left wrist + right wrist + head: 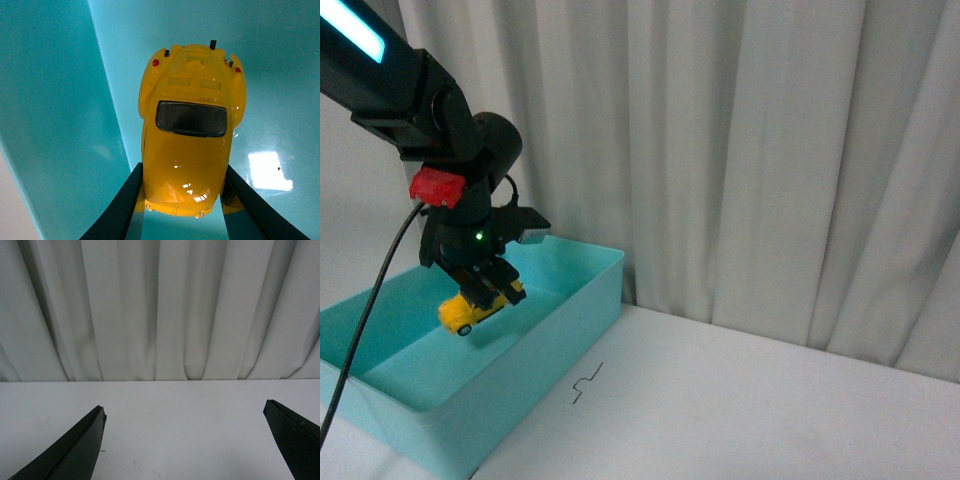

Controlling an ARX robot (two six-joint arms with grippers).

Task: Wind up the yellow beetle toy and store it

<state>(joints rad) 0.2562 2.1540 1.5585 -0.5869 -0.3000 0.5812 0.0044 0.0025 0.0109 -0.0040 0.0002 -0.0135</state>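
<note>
Left gripper (488,288) is clamping 1 yellow beetle toy (184,150) over 1 turquoise bin (520,390); right gripper (184,407) is gaping, empty.

White table (770,410) w/ teal bin (550,342) at left, sm. black squiggle mark (587,383) beside.

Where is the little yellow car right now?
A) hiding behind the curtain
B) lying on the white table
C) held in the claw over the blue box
C: the left claw grips the yellow car above the floor of the blue box.
</note>
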